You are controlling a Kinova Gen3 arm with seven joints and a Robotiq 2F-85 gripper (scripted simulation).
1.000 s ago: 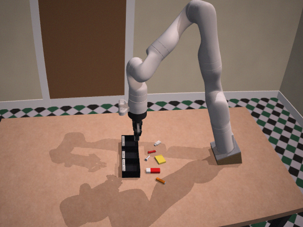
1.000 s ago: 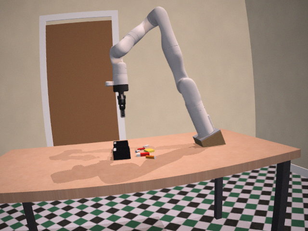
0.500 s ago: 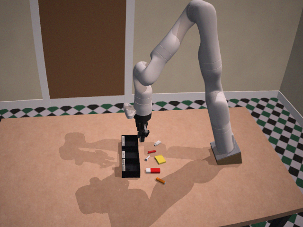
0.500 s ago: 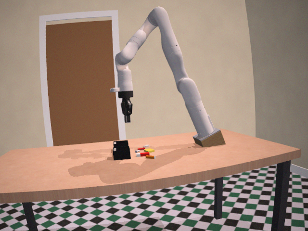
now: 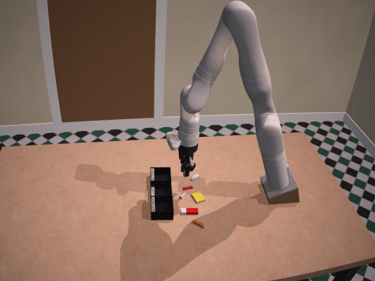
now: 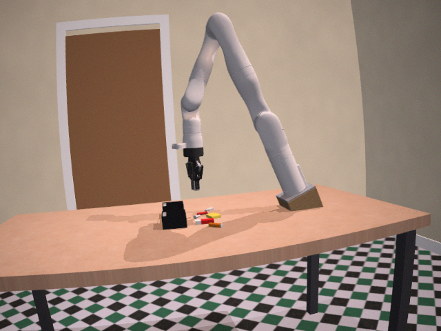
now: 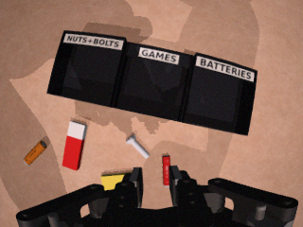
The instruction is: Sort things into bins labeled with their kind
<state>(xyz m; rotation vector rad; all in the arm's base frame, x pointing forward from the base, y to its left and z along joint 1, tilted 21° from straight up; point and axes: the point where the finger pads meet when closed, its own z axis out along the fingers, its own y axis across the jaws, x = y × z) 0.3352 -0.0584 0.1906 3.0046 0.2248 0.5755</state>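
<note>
Two black gripper fingers stand partly spread, holding nothing, above the tan wooden table [image 5: 91, 242] [image 6: 107, 245] [image 7: 279, 156]. Lower left in the wrist view, an orange cylindrical battery [image 5: 198, 223] [image 6: 216, 225] [image 7: 35, 152] lies there; only that view makes the bin labels readable.

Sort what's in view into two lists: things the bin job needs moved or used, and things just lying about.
To use:
- bins
- bolt
- red battery
- orange battery

Lying about, no label fitting:
- red-white block
- yellow pad
- white stick
</note>
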